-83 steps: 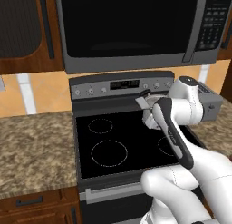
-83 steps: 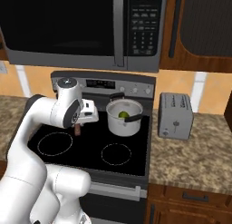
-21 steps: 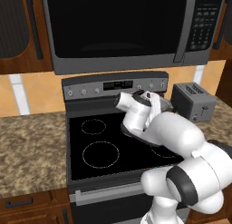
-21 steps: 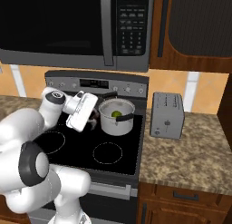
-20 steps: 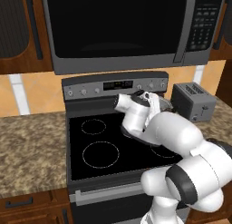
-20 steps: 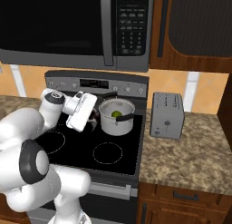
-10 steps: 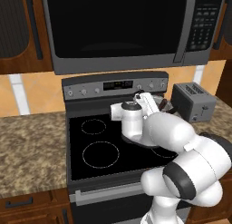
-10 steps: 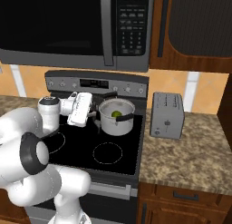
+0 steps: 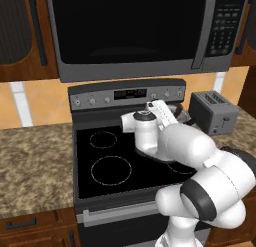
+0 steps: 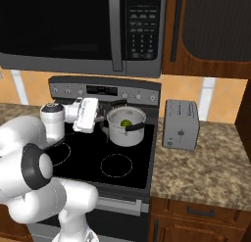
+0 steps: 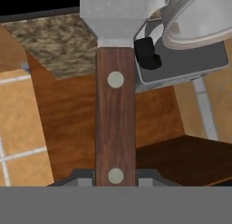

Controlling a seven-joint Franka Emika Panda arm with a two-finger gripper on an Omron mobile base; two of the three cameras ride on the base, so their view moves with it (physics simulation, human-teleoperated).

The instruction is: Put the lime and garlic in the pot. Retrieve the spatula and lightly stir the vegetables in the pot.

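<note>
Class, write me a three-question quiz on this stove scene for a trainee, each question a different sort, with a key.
1. True or false: the claw is shut on the spatula.
2. What green thing lies in the pot? A) lime B) pepper C) pea
3. Fill in: right of the stove, on the counter, stands a grey ____.

Key: 1 true; 2 A, the lime; 3 toaster.

The pot (image 10: 126, 126) stood open-topped; its rim and the toaster (image 10: 180, 124) perhaps narrowed passage for the held spatula (image 11: 115, 87).
</note>
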